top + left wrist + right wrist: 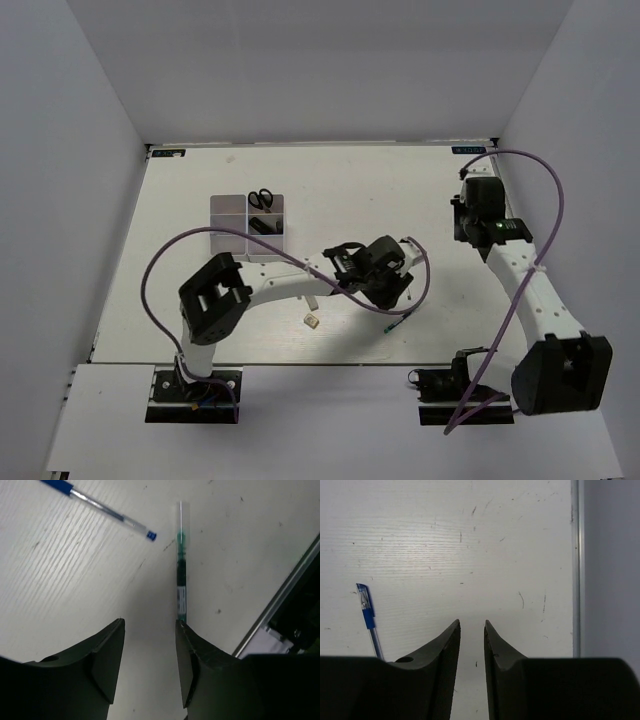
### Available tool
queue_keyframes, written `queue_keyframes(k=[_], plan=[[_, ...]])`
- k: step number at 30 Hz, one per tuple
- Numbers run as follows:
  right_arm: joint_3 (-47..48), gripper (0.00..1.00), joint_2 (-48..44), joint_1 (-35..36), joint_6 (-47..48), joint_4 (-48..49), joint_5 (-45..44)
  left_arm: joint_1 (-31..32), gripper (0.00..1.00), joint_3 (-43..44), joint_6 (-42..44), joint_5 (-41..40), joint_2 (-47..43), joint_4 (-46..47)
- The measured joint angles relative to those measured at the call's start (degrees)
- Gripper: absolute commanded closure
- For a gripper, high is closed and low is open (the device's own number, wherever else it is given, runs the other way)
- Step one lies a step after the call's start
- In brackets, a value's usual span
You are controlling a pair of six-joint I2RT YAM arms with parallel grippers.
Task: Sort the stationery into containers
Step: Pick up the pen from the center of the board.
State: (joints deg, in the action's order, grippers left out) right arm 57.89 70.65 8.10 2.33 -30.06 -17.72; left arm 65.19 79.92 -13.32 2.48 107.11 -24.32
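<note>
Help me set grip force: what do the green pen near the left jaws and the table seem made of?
The green pen: likely dark green plastic barrel with a clear, glossy cap; the green front end shows through and a highlight runs along it. The table: matte white, possibly painted or laminated board; faint ribbed lines and dark scuffs, no glare.

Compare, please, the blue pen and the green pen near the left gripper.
The blue pen lies diagonally, apart from the left gripper; the green pen runs straight up to one of its fingers. The blue pen's trim is blue, the green pen's green. Both are thin; the blue pen is clear-barrelled, the green pen dark-barrelled with a clear cap.
</note>
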Motion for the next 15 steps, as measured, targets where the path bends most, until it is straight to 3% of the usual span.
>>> queue_keyframes(k=[4,15], plan=[[-0.5,0.71,-5.2,-2.4,0.1,0.5,1.6,0.4,0.46,3.9,-0.1,0.8,7.1,3.6],[-1.5,0.71,-4.6,-5.9,0.2,0.1,7.1,4.2,0.46,12.8,-0.5,-1.4,17.2,6.5]])
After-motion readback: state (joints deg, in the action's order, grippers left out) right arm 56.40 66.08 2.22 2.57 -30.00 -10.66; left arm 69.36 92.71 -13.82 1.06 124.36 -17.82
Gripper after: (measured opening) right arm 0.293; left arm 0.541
